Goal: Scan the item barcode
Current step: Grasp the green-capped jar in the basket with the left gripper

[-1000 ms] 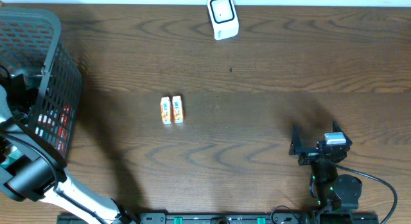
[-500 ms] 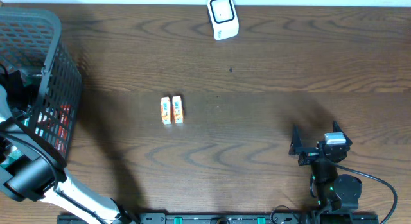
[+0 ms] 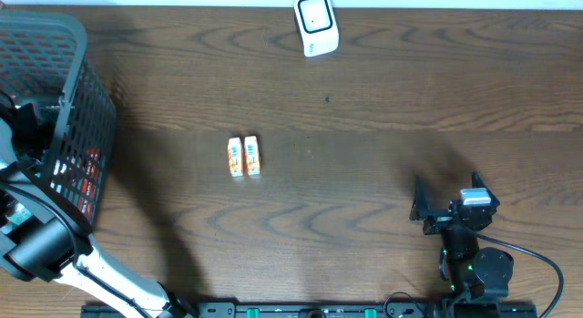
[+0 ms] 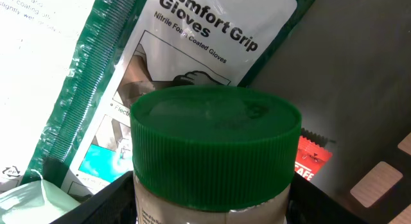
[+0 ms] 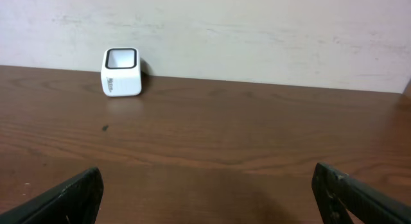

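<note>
Fingers (image 5: 70, 197) of right gripper (image 5: 205, 185): spread wide, nothing held. Left gripper (image 4: 207, 206): green-lidded jar (image 4: 215, 144) flanked inside basket (image 3: 86, 99) at table (image 3: 383, 136) left edge; whether it is clamped cannot be told.

I'm looking at what seems a mock shop checkout: a white barcode scanner (image 3: 316, 25) on a wood tabletop (image 3: 383, 145), a black shopping basket (image 3: 91, 108) of packaged goods (image 4: 192, 51), and a plain wall (image 5: 257, 31) behind.

You can see two little orange packs (image 3: 243, 157) lying side by side in the middle of the brown table (image 3: 364, 172). In the black basket (image 3: 86, 99) at the left edge lies a bag of gloves (image 4: 212, 31), with a red pack (image 4: 314, 156) near it.
</note>
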Robot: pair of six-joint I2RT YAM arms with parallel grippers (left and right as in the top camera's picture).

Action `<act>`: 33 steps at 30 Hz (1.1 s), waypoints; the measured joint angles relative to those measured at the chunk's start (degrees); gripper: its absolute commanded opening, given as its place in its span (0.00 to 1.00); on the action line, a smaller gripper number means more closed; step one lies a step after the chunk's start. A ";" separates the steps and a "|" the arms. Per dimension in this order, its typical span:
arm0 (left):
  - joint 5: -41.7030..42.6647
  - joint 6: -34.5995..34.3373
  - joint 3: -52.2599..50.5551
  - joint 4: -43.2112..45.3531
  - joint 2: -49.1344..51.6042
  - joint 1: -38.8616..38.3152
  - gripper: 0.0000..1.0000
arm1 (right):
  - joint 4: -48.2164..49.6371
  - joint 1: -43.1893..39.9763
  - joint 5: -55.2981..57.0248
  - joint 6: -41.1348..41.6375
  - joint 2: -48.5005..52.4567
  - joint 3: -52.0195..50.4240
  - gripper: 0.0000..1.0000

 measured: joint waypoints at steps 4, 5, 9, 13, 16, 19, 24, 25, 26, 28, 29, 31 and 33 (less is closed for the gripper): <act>0.02 -1.36 0.07 -0.42 -0.26 0.00 0.47 | 0.02 0.00 0.00 0.02 0.00 0.00 0.99; 0.00 -1.62 0.17 -0.79 -0.37 0.00 0.46 | 0.00 0.00 0.00 0.02 0.00 0.00 0.99; -0.33 -4.46 1.90 -0.83 -2.10 0.00 0.43 | 0.00 0.00 0.00 0.02 0.00 0.00 0.99; -0.44 -8.63 4.74 2.75 -8.33 0.00 0.43 | 0.02 0.00 0.00 0.02 0.00 0.00 0.99; -0.50 -11.23 6.47 7.34 -15.06 0.00 0.55 | 0.02 0.00 0.00 0.02 0.00 0.00 0.99; -0.52 -13.40 7.52 11.80 -23.26 0.00 0.63 | 0.00 0.00 0.00 0.02 0.00 0.00 0.99; -0.66 -14.69 9.07 11.63 -31.58 0.04 0.70 | 0.00 0.00 0.00 0.02 0.00 0.00 0.99; -0.68 -14.82 9.22 10.71 -32.00 0.04 0.72 | 0.02 0.00 0.00 0.02 0.00 0.00 0.99; -0.68 -14.86 9.22 9.57 -31.98 0.04 0.74 | 0.00 0.00 0.00 0.02 0.00 0.00 0.99; -0.68 -14.97 8.81 7.87 -30.77 0.04 0.78 | 0.00 0.00 0.00 0.02 0.00 0.00 0.99; -0.68 -14.93 8.39 7.15 -29.62 0.04 0.80 | 0.02 0.00 0.00 0.02 0.00 0.00 0.99; -0.68 -15.02 7.32 5.38 -27.02 0.04 0.82 | 0.00 0.00 0.00 0.02 0.00 0.00 0.99; -0.68 -15.13 6.40 2.86 -23.56 0.04 0.83 | 0.02 0.00 0.00 0.02 0.00 0.00 0.99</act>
